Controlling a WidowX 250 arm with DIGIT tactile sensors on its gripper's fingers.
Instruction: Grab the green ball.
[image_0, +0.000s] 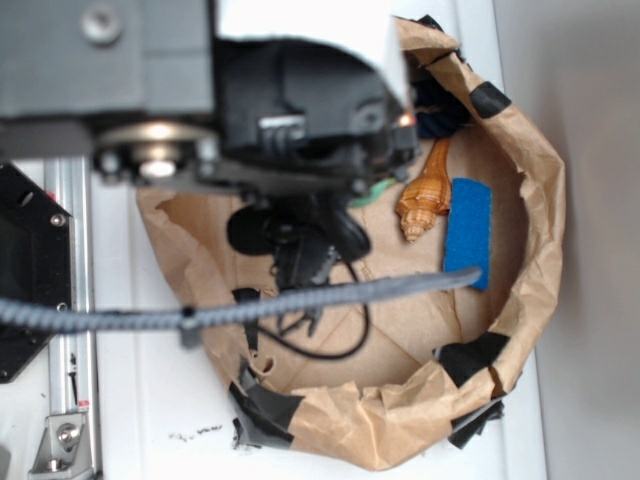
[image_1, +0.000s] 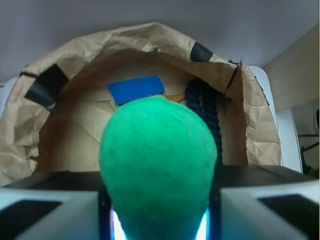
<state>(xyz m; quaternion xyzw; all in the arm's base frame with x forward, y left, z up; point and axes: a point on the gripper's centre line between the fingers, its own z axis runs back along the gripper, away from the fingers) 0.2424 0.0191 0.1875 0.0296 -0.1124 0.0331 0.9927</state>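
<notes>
The gripper (image_1: 159, 210) is clamping the green ball (image_1: 159, 170) between its fingers, well above the floor of the paper bin (image_1: 150, 37), with the blue sponge (image_1: 136, 89) lying beyond.

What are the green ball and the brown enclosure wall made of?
Small teal-green round ball: looks like matte rubber or foam, with a finely dimpled, non-glossy surface; exact material is unclear. Crumpled brown paper wall: kraft paper, judging by its creases and torn edges, patched with black tape.
</notes>
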